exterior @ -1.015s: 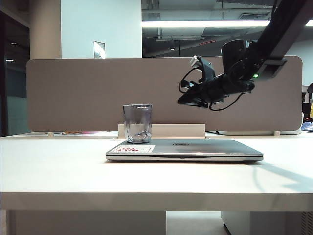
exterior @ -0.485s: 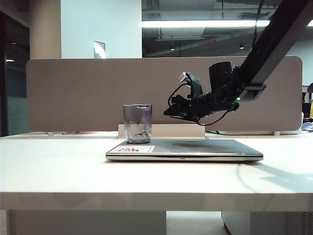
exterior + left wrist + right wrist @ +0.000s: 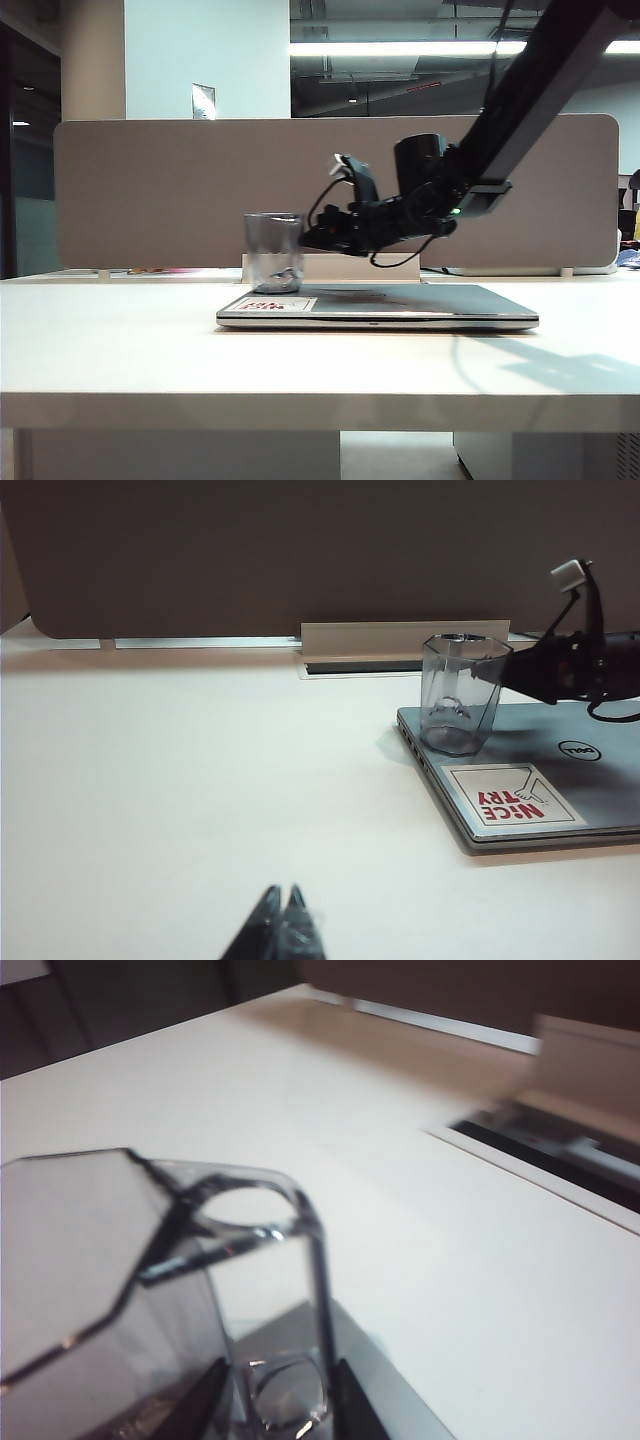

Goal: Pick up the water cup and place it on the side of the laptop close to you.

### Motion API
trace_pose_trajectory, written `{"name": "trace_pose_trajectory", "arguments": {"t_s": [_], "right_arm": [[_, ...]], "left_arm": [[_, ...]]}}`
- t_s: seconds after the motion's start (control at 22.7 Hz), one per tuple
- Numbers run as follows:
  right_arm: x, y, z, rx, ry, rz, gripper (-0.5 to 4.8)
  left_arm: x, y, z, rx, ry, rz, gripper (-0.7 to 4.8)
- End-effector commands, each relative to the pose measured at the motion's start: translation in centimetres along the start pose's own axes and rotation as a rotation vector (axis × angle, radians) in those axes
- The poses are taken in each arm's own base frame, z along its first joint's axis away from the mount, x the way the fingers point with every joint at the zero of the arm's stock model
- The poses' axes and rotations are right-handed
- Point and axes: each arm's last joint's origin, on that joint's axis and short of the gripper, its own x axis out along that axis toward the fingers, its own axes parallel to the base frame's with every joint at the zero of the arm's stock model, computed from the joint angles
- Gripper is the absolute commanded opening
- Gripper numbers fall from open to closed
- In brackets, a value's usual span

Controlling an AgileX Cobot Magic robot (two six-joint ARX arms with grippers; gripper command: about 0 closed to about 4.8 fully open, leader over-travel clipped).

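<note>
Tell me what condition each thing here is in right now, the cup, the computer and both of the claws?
water cup: upright on the laptop's lid, not lifted.
laptop: closed, flat on the table.
right gripper: open, fingertips at the right side of the cup.
left gripper: shut, empty, over the table, away from the cup.

Clear glossy plastic water cup (image 3: 459,694), matt metal laptop (image 3: 560,800)

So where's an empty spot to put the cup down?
Bare table lies in front of the laptop and left of it. It's crowded at the laptop's left end: the cup stands there with the open right gripper at it. The shut left gripper hangs over bare table.
</note>
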Motion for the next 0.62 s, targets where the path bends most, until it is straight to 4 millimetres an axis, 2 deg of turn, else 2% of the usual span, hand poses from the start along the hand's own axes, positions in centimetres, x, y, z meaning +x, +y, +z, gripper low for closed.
{"name": "trace_pose_trajectory", "arguments": {"t_s": [0.04, 0.62], "right_arm": [[0.5, 0.7, 0.5, -0.064, -0.022, -0.034, 1.49], [2.0, 1.8, -1.2, -0.077, -0.027, -0.041, 1.47]], "left_arm": [[0.0, 0.0, 0.3, 0.007, -0.011, -0.004, -0.06], [0.0, 0.0, 0.3, 0.006, -0.012, -0.004, -0.06]]}}
